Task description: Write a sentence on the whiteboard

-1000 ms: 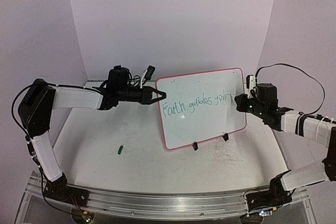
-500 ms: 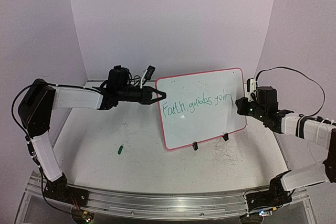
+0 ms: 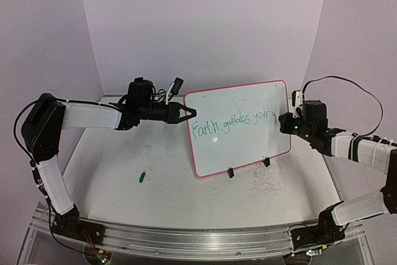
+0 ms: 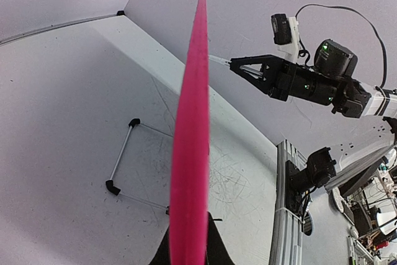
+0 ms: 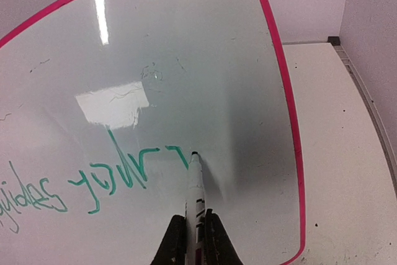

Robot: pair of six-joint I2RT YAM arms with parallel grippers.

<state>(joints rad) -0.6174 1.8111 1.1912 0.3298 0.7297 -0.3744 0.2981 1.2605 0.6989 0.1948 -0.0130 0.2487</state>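
The whiteboard (image 3: 242, 147), pink-framed, stands tilted on two black clip feet (image 3: 230, 172). The sentence (image 3: 232, 123) in green reads about "Faith guides your". My left gripper (image 3: 189, 114) is shut on the board's left edge; in the left wrist view the pink edge (image 4: 189, 153) runs up between the jaws of the gripper (image 4: 189, 243). My right gripper (image 3: 283, 121) is shut on a white marker (image 5: 195, 184). Its tip touches the whiteboard (image 5: 186, 48) just right of the last green stroke (image 5: 177, 151). In the right wrist view the gripper (image 5: 195, 231) sits at the bottom.
A small green marker cap (image 3: 142, 177) lies on the scuffed tabletop (image 3: 161, 184), left of the board. The aluminium rail (image 3: 186, 234) with both arm bases runs along the near edge. Lilac walls close in the back and sides.
My right gripper dipped slightly and came back up at the right end of the written line. The left arm and the board have not moved.
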